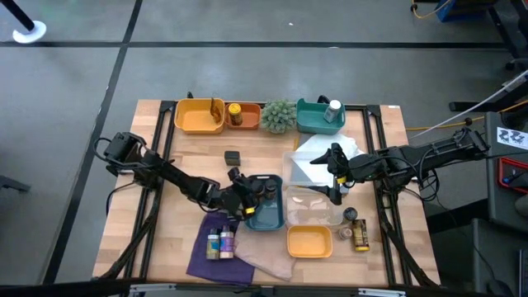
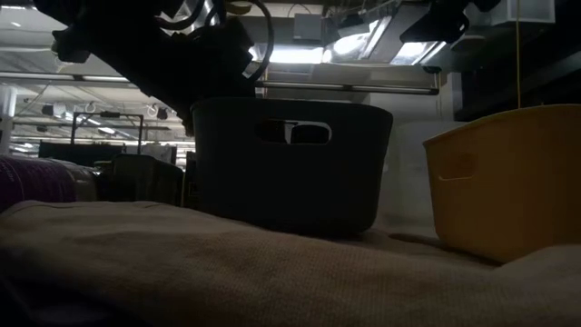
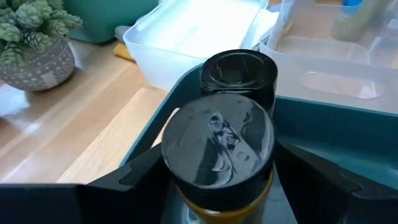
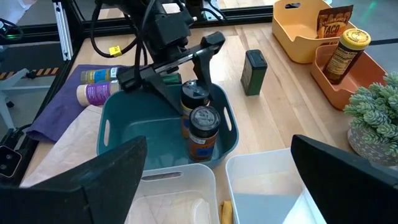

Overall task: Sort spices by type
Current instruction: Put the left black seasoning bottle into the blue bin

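A blue-teal tray (image 1: 266, 216) (image 4: 124, 134) stands mid-table with two dark-lidded spice jars in it. My left gripper (image 1: 247, 191) (image 3: 217, 186) reaches over the tray's left rim and is shut on the jar nearer to it (image 3: 217, 149) (image 4: 194, 94). The second jar (image 3: 239, 71) (image 4: 204, 127) stands just beyond it. My right gripper (image 1: 337, 175) (image 4: 217, 180) hovers open above the white tray (image 1: 318, 169) and clear tray (image 1: 313, 206). Two more jars (image 1: 219, 242) lie on a purple cloth (image 1: 202, 256). Three others (image 1: 356, 227) sit near the right edge. My left gripper pinches the nearer jar's yellow-orange body just under its black lid (image 3: 217, 199), one finger (image 3: 140, 183) on each side. The fingers come slanting down from the table's left. The jar stands upright inside the tray; whether its base rests on the tray floor is hidden.
Along the far edge stand a yellow tray (image 1: 198, 117) with a packet, an orange tray with a jar (image 1: 235, 114), a spiky green plant (image 1: 279, 115) and a teal tray holding a white bottle (image 1: 333, 110). There is also a small dark box (image 1: 233, 156), a yellow tray (image 1: 308, 241) and beige cloth (image 1: 266, 260).
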Controlling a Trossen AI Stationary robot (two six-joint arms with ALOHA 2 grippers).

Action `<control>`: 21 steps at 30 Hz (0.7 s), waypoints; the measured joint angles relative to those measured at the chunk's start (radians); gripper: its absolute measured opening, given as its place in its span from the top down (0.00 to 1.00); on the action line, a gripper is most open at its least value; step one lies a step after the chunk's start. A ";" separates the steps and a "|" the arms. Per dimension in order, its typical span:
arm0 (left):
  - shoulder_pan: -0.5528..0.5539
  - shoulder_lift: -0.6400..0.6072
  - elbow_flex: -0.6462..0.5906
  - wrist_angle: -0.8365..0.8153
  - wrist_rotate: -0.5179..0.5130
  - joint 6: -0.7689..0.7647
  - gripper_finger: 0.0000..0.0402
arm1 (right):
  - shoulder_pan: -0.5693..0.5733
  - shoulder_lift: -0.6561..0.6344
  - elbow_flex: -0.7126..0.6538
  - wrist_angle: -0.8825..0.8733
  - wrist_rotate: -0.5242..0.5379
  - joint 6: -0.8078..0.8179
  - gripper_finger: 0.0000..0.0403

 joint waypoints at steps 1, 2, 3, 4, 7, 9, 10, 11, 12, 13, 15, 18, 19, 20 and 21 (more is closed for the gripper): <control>0.000 0.000 0.000 0.000 0.000 0.010 0.36 | 0.000 0.000 0.000 0.000 0.000 0.000 0.01; 0.000 0.000 0.000 0.000 0.000 0.014 0.36 | 0.000 0.000 0.000 0.000 0.000 0.000 0.01; 0.000 0.000 0.000 0.000 0.000 0.017 0.36 | 0.000 0.000 0.000 0.000 0.000 0.000 0.01; 0.000 0.000 0.000 0.000 0.000 0.021 0.36 | 0.000 0.000 0.000 0.000 0.000 0.000 0.01; 0.000 -0.008 0.000 -0.001 0.000 0.031 0.35 | 0.000 -0.001 0.000 0.000 0.000 0.000 0.01; -0.002 -0.022 0.000 0.000 0.000 0.030 0.35 | 0.000 -0.007 0.000 -0.001 0.000 0.000 0.01; -0.002 -0.031 0.000 0.000 0.000 0.030 0.35 | 0.000 -0.010 0.000 0.000 0.000 0.000 0.01; -0.002 -0.041 0.000 -0.003 0.001 0.030 0.35 | 0.000 -0.016 0.000 0.001 0.000 0.000 0.01; -0.002 -0.051 0.000 -0.003 0.002 0.031 0.35 | 0.000 -0.023 0.000 -0.003 0.000 0.000 0.01; -0.002 -0.062 0.000 -0.002 0.003 0.031 0.35 | 0.000 -0.030 0.000 -0.005 -0.001 0.000 0.01; -0.002 -0.083 0.000 -0.005 0.003 0.034 0.35 | 0.000 -0.050 0.000 -0.005 -0.024 0.000 0.01; -0.002 -0.115 0.000 -0.010 0.003 0.038 0.35 | 0.000 -0.089 0.000 -0.019 -0.089 0.000 0.01; -0.002 -0.127 0.001 -0.012 0.004 0.038 0.35 | 0.000 -0.102 0.000 -0.029 -0.115 0.001 0.01; -0.002 -0.136 0.000 -0.011 0.003 0.038 0.35 | 0.000 -0.115 0.000 -0.040 -0.140 0.008 0.01; -0.002 -0.147 0.001 -0.012 0.003 0.038 0.35 | 0.000 -0.127 0.000 -0.050 -0.163 0.027 0.01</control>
